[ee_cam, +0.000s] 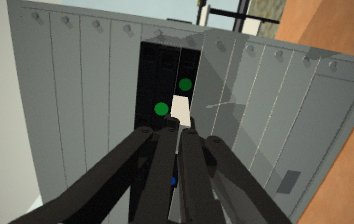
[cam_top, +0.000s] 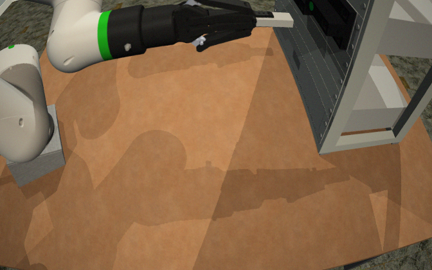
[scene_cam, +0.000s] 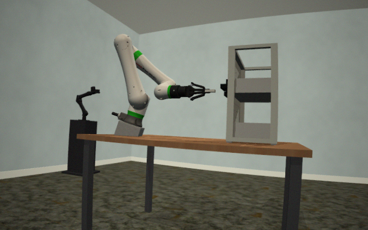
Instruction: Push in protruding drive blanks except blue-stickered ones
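Note:
The grey rack [scene_cam: 251, 94] [cam_top: 312, 77] stands upright at the right end of the table, its panelled front facing my arm. Black drive blanks [cam_top: 332, 17] stick out of the front, high up; they also show from the side [scene_cam: 224, 85]. In the wrist view two of them carry green stickers [ee_cam: 161, 108] [ee_cam: 185, 84]. A blue spot [ee_cam: 173, 180] shows lower down, mostly hidden behind my fingers. My gripper [cam_top: 274, 20] [scene_cam: 211, 91] is shut on a pale bar, which sticks out from the fingertips towards the rack. It is level with the blanks and a short gap away from them.
The arm's grey base block [cam_top: 36, 157] sits at the table's left edge. The rack is open at the sides and back, with pale shelves [cam_top: 382, 83] inside. A black stand with a camera arm [scene_cam: 82, 125] stands on the floor behind the table.

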`<state>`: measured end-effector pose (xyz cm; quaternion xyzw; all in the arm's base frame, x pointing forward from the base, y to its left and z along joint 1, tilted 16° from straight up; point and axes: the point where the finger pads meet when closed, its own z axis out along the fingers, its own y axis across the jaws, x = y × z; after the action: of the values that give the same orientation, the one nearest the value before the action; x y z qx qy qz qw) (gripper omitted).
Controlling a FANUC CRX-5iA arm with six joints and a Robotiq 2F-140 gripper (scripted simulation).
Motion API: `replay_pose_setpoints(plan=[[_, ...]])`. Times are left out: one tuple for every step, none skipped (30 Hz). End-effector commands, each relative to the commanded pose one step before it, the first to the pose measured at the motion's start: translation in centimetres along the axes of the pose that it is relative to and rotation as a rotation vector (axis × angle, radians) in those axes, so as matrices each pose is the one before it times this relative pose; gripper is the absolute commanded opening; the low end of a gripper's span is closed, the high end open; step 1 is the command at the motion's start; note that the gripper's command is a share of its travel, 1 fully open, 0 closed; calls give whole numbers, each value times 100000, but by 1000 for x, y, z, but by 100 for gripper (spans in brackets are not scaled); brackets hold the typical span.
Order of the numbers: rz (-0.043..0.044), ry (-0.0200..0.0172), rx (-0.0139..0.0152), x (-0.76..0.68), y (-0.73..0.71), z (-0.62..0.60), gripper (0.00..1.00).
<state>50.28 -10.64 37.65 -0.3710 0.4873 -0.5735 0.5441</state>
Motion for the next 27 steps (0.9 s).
replay_pose_setpoints(plan=[[-75, 96, -244, -19, -1394, 13, 0], [0, 0, 0, 0, 0, 0, 0], [0, 0, 0, -3, -426, 0, 0], [0, -6, 3, -4, -214, -1, 0], [0, -3, 1, -1, -38, 0, 0], [0, 1, 0, 0, 0, 18, 0], [-1, 3, 0, 1, -1, 109, 0], [0, 0, 0, 0, 0, 245, 0], [0, 1, 0, 0, 0, 389, 0], [0, -1, 0, 0, 0, 512, 0], [1, -2, 0, -1, 1, 590, 0], [1, -2, 0, -1, 1, 609, 0], [-1, 1, 0, 0, -1, 561, 0], [0, -1, 0, 0, 0, 447, 0], [-1, 1, 0, 0, -1, 292, 0], [1, -2, -1, 0, 1, 131, 0], [0, 0, 0, 0, 0, 22, 0], [0, 0, 0, 0, 0, 0, 0], [0, 0, 0, 0, 0, 0, 0], [0, 0, 0, 0, 0, 0, 0], [0, 0, 0, 0, 0, 0, 0], [0, 0, 0, 0, 0, 0, 0], [0, 0, 0, 0, 0, 0, 0], [0, 0, 0, 0, 0, 0, 0], [0, 0, 0, 0, 0, 0, 0], [0, 0, 0, 0, 0, 0, 0], [0, 0, 0, 0, 0, 0, 0]])
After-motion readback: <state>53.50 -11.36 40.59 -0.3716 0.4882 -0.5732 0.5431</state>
